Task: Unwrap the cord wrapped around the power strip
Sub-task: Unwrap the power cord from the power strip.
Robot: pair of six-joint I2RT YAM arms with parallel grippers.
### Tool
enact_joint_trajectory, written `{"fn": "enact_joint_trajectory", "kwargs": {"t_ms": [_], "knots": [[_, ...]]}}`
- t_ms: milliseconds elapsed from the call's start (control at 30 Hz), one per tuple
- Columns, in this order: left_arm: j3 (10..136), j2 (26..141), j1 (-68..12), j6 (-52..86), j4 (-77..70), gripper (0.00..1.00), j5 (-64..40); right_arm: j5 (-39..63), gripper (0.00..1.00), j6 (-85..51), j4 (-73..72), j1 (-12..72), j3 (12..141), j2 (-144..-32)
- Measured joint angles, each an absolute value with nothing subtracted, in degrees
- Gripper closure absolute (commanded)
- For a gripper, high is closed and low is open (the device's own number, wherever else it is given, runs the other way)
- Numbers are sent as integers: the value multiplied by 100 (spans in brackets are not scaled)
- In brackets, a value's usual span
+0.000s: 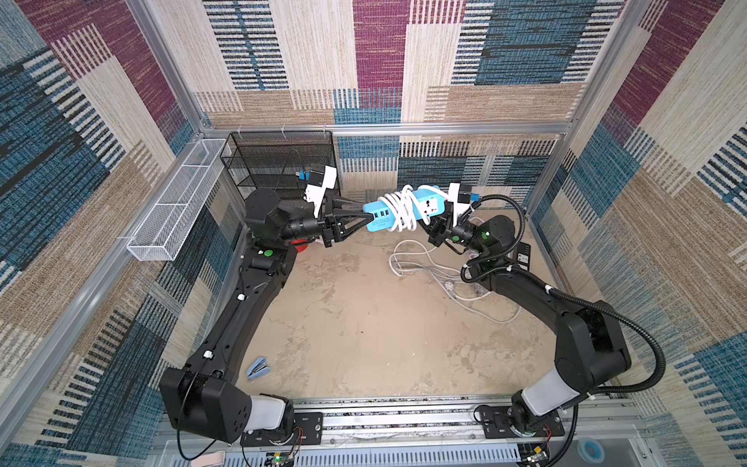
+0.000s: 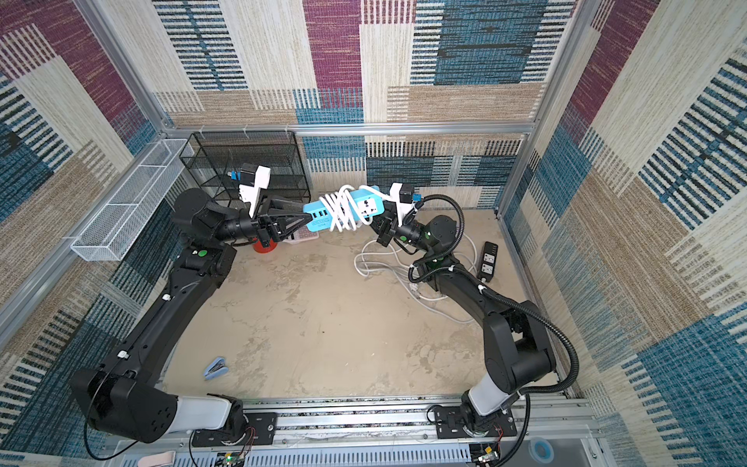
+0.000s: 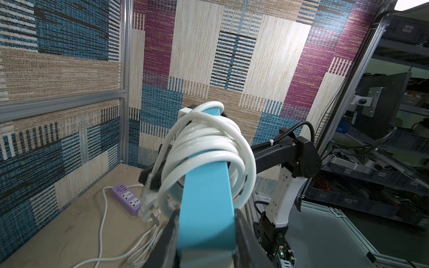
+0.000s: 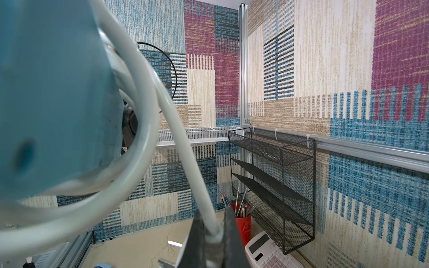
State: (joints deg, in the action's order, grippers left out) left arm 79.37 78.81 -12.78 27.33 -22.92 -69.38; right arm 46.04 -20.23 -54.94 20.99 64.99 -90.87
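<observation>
A light-blue power strip (image 1: pixel 430 202) (image 2: pixel 364 206) hangs level in the air at the back of the table, with a white cord (image 1: pixel 404 210) (image 2: pixel 341 212) coiled several times around its middle. My left gripper (image 1: pixel 366 216) (image 2: pixel 309 220) is shut on the strip's end; in the left wrist view the blue body (image 3: pixel 206 208) sits clamped between the black fingers (image 3: pixel 241 232). My right gripper (image 1: pixel 434 225) (image 2: pixel 380 226) reaches in under the strip's other end. In the right wrist view it (image 4: pixel 213 234) is shut on the cord (image 4: pixel 185 162) at its thick end by the plug (image 3: pixel 149 206).
Loose white cables (image 1: pixel 436 275) and another power strip (image 1: pixel 523 254) (image 3: pixel 126 199) lie on the table under the right arm. A black mesh shelf (image 1: pixel 283 161) and white wire basket (image 1: pixel 178 202) hang at the back left. A red pencil cup (image 4: pixel 242 222), calculator (image 4: pixel 267 253) and blue stapler (image 1: pixel 258 368) are also there.
</observation>
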Motion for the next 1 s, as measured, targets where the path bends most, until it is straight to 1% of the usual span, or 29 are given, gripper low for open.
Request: {"fn": "enact_joint_trajectory", "kwargs": {"t_ms": [200,333,467,633,1000], "knots": [[7937,7874,-1278,2722,-2279,100,-6954,4519,100,-1833,-5277,2014,6431,-8805],[7940,7898,-1356,2676,-2189,100,-6960,4477,100,-1636,-4993,1664,6449,-8543],[7979,8009,-1492,2526,-1957,100,-6958,4431,100,-1321,-4471,1455,6772,-8361],[8042,8128,-1553,2324,-1623,100,-6958,4265,100,-755,-3806,1398,7102,-8093],[8274,8095,-1549,1157,-263,100,-6650,3688,100,375,-2462,1299,7094,-7317]]}}
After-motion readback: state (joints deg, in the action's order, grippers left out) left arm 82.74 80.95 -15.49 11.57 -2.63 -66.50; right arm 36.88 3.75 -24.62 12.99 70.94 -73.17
